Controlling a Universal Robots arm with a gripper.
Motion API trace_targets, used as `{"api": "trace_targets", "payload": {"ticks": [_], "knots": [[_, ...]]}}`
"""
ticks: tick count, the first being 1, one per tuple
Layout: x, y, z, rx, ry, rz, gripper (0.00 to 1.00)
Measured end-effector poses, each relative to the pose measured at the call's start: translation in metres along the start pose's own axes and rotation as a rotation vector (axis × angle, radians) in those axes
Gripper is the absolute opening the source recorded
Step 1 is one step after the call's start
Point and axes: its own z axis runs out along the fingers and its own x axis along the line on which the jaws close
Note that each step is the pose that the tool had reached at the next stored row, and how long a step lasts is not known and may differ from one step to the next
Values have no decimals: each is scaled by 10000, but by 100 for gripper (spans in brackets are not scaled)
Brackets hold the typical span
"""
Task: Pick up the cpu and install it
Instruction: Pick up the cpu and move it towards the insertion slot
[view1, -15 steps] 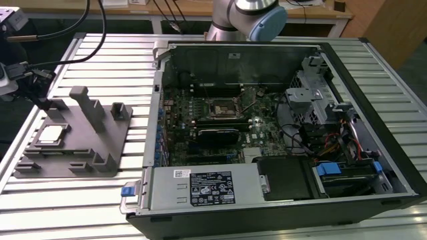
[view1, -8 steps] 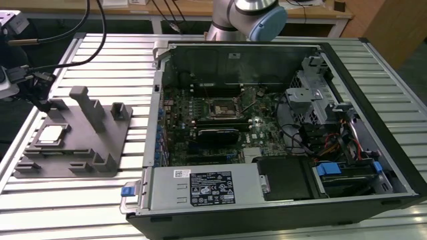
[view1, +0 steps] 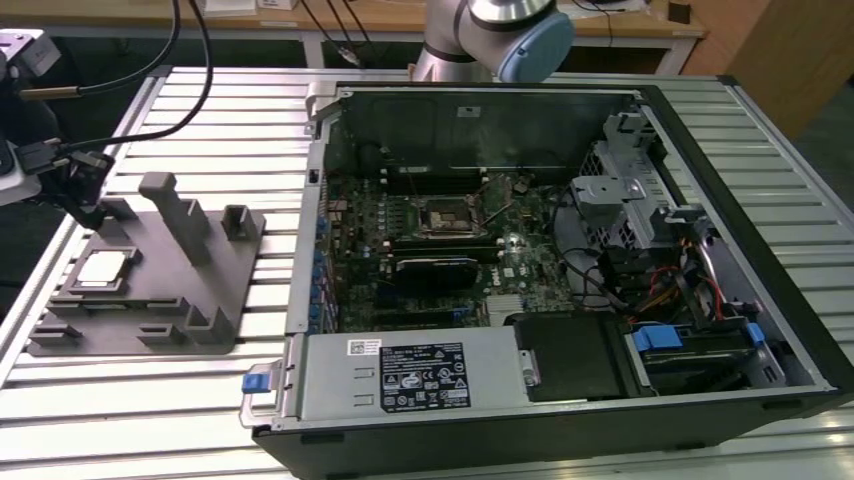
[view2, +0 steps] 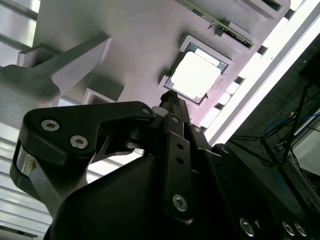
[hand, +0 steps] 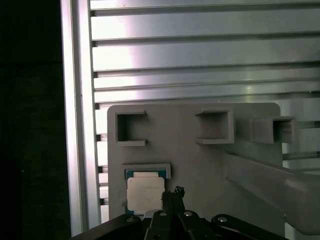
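Note:
The cpu (view1: 107, 268), a small flat square chip with a silvery top, lies in a recess of the grey plastic fixture (view1: 167, 300) at the exterior view's left. My gripper (view1: 91, 212) hangs just above the fixture's far end, a little behind the chip. In both wrist views the chip (view2: 196, 76) (hand: 145, 194) sits just past and beside the gripper (view2: 170, 96) (hand: 174, 194), whose tips are shut together and hold nothing. The black-framed motherboard socket (view1: 447, 216) lies inside the open computer case (view1: 787, 300).
Upright posts (view1: 174, 215) and small blocks rise from the fixture close to the gripper. The slatted metal table (view1: 200, 110) runs under everything, with its edge near the fixture. Cables (view1: 187, 60) hang at the back, and the arm's base (view1: 494, 40) stands behind the case.

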Motion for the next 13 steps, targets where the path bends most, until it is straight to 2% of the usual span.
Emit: {"api": "trace_targets", "payload": {"ticks": [13], "knots": [[56, -53, 104, -2, -2, 0, 11]]}}
